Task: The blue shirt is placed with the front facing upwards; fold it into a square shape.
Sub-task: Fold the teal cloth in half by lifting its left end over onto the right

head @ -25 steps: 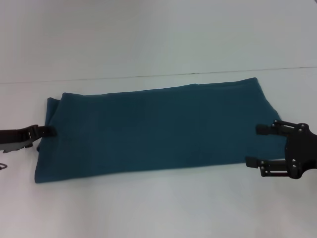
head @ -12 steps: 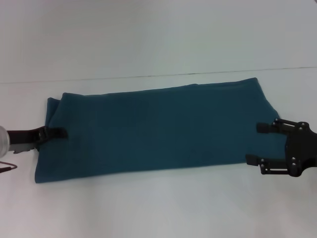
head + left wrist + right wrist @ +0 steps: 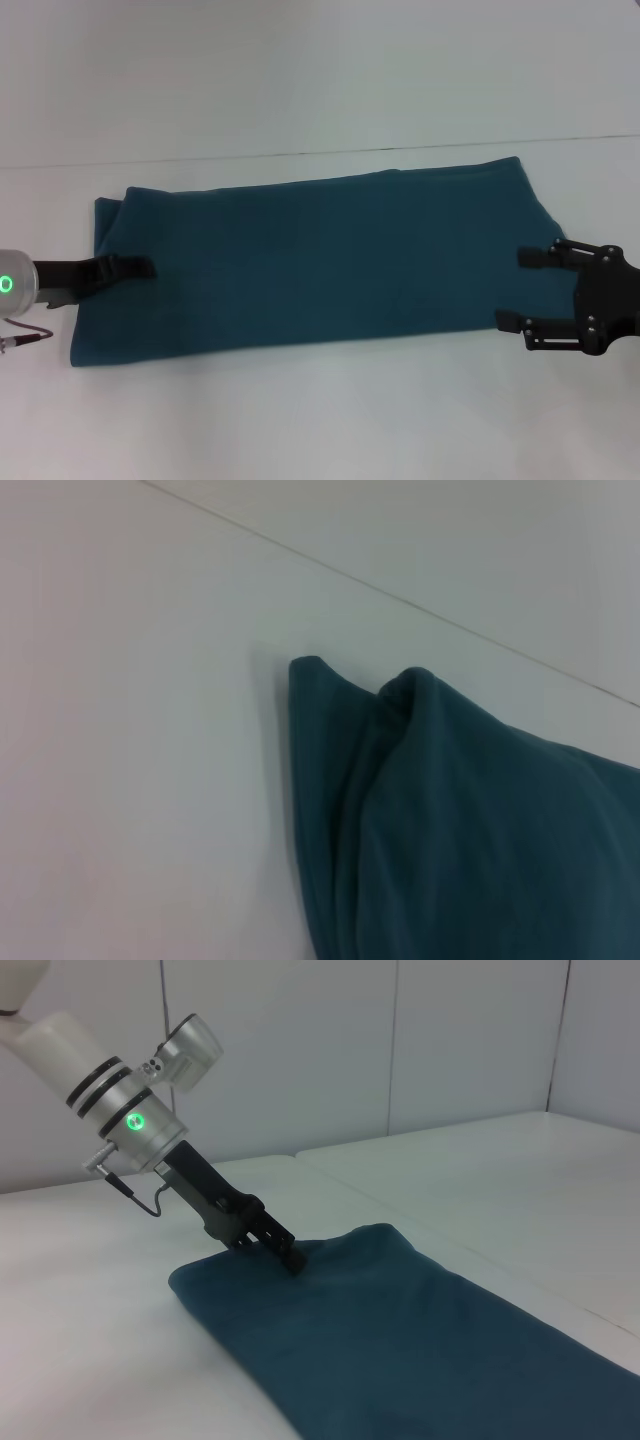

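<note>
The blue shirt (image 3: 320,260) lies on the white table as a long folded band, plain teal side up; no lettering or label shows. My left gripper (image 3: 135,267) reaches in low from the left and lies over the shirt's left end. It also shows in the right wrist view (image 3: 290,1257), resting on the cloth near that end. The left wrist view shows the shirt's bunched far-left corner (image 3: 400,695). My right gripper (image 3: 518,291) is open at the shirt's right end, with its fingertips (image 3: 528,257) over the cloth edge.
The white table (image 3: 320,420) stretches all around the shirt, with a thin seam line (image 3: 300,153) behind it. A white panelled wall (image 3: 470,1040) stands behind the table in the right wrist view.
My left gripper has slid to the right, from the shirt's left edge onto the cloth. The shirt and the right gripper have stayed put.
</note>
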Controlling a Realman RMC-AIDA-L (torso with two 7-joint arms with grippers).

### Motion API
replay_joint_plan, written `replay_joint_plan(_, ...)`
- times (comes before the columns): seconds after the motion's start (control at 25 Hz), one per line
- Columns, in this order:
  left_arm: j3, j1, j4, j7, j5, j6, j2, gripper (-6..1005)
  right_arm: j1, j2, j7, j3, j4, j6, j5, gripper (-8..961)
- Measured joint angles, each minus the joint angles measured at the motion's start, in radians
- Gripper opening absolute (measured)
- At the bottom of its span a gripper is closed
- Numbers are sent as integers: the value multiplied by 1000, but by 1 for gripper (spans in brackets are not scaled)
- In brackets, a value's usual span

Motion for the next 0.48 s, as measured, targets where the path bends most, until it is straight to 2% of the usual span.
replay_joint_plan(0.48,0,-2,-5,6,7,12,-1,731,5,0,0,-1,6,9,0,912)
